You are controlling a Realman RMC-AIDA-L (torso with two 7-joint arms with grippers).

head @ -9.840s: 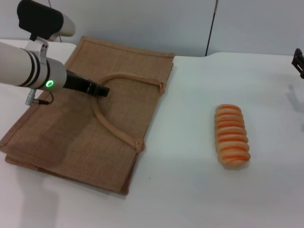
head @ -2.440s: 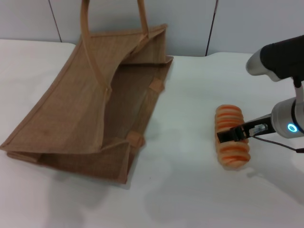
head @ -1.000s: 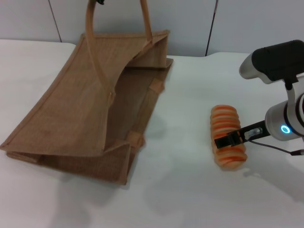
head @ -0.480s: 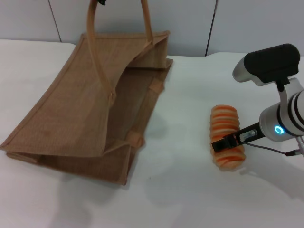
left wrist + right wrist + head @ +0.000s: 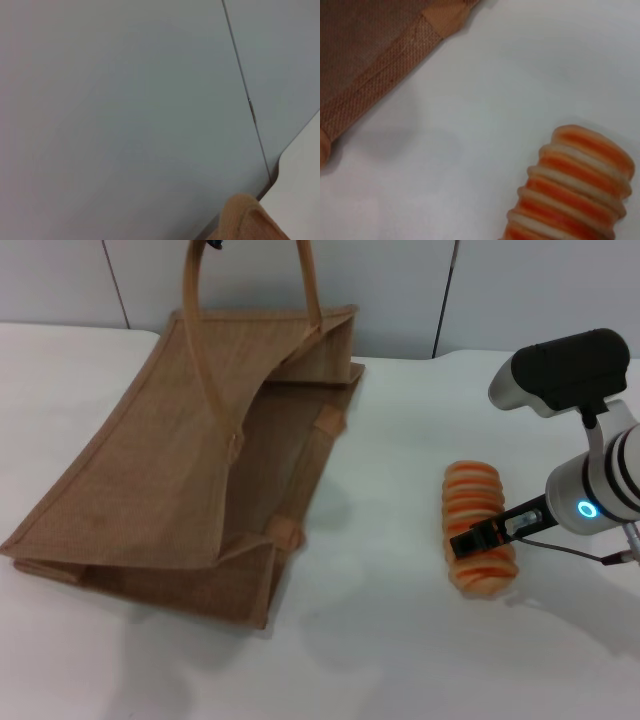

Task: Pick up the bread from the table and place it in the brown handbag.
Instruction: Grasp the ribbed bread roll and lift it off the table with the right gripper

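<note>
- Head view: the bread point(image 5: 480, 529) lies on the white surface point(image 5: 380, 640), well right of the brown handbag point(image 5: 190, 470), long axis running away from the robot.
- The right gripper point(image 5: 478, 537) has its fingers open across the loaf.
- Left wrist view: only a strap handle point(image 5: 250, 220) shows; left fingers cannot be told.

The left tool is sitting almost wholly above the head view's top edge, only a dark speck showing at the strap point(image 5: 190, 300) of the bag point(image 5: 150, 480), so its grip is staying unreadable. The bag's inner floor is lying in shadow. The right tool point(image 5: 472, 542) is crossing the bread point(image 5: 478, 505), covering part of its ridges; the far finger is hiding behind the loaf. In the right wrist view, the bread point(image 5: 575, 190) is running off the edge.
</note>
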